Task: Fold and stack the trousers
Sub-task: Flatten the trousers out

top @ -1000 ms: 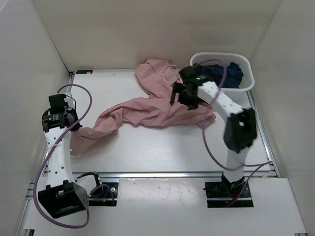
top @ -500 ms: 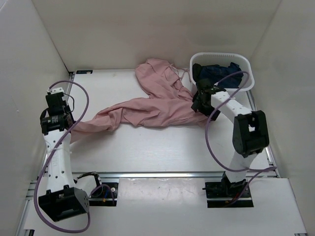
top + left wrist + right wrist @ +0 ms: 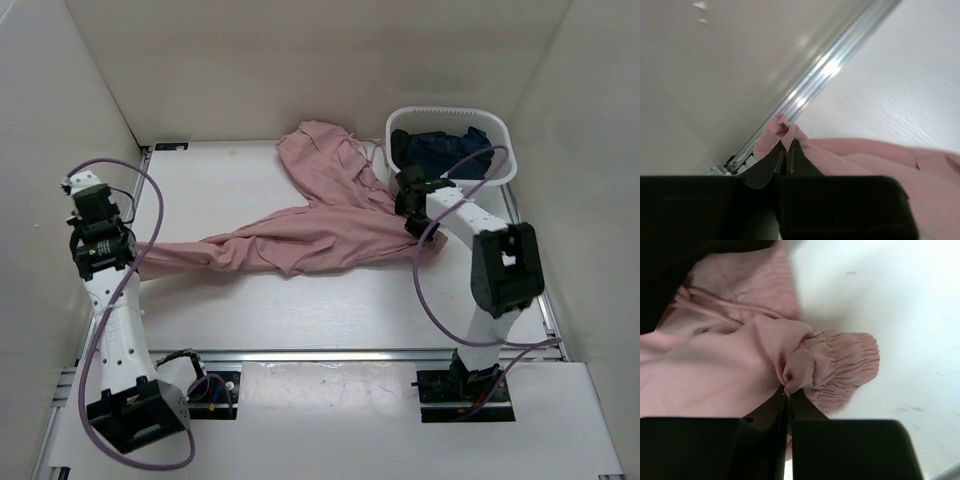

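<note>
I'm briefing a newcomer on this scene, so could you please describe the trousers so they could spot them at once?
Start at the white table. The trousers sprawl across its middle as the largest cloth there. They are dusty pink, unlike the dark navy garment in the white basket.

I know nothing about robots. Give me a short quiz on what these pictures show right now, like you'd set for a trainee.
1. True or false: the pink trousers lie inside the white basket.
2. What do the jaws of the left arm hold? A: the end of a trouser leg. B: the dark blue garment. C: nothing.
3. Fill in: the dark blue garment lies in the ____.

Key: 1 false; 2 A; 3 basket.
</note>
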Motion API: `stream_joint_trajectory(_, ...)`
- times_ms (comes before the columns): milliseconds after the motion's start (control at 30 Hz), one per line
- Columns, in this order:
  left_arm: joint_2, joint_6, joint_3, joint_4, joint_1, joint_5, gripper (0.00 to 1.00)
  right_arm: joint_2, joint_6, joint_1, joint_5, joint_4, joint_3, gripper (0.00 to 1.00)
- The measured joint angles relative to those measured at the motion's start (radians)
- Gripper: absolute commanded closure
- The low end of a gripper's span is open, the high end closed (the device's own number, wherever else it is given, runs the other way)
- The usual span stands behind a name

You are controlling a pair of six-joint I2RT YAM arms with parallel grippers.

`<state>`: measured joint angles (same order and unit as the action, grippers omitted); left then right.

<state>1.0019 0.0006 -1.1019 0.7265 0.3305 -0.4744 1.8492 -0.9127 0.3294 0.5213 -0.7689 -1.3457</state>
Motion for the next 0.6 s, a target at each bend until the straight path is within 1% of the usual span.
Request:
stream_joint_trajectory(100,0.077,0.000,-0.055,-0.037,0.140,0.051,0.86,-0.166,0.018,-0.025,0.045,-0.040,0.048,1.00)
stream_joint_trajectory(167,0.143,-0.001,-0.104,-0.059,0.225,0.094,0.86,-0.331,0.052,-0.089,0.053,-0.056,0.073,1.00)
stream_joint_trajectory(233,0.188,-0.002,-0.127,-0.074,0.280,0.137,0.86,-0.476,0.090,-0.167,0.044,-0.062,0.079,1.00)
stream_joint_trajectory(300,0.201,-0.008,-0.122,-0.061,0.290,0.190,0.86,-0.599,0.126,-0.222,0.026,-0.076,0.078,1.00)
stream_joint_trajectory(367,0.198,-0.007,-0.103,-0.063,0.282,0.222,0.86,-0.653,0.155,-0.229,0.034,-0.116,0.075,1.00)
stream_joint_trajectory(467,0.178,-0.007,-0.056,-0.056,0.290,0.237,0.86,-0.660,0.175,-0.230,0.033,-0.169,0.106,1.00)
stream_joint_trajectory(600,0.121,-0.005,0.063,-0.024,0.293,0.248,0.86,-0.649,0.164,-0.245,-0.011,-0.200,0.282,1.00)
